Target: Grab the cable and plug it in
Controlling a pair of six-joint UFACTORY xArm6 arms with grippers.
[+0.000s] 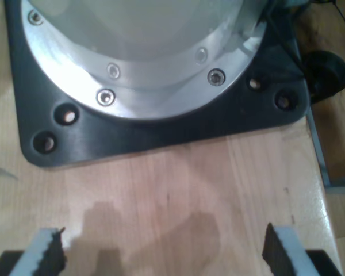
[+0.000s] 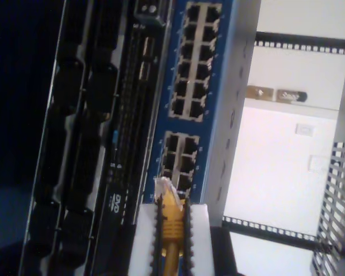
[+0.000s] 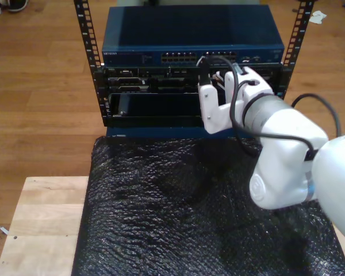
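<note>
Now cable (image 2: 171,221) pinched in my second gripper (image 2: 171,230), plug near switch ports (image 2: 180,164).

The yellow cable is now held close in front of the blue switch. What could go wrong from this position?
1. The clear plug sits just short of the port block on the blue switch. The ports are packed tightly, so it may enter a neighbouring port or catch on a divider.
2. My second gripper holds the cable behind the plug, so pushing could bend the cable or let it slip between the fingers.
</note>
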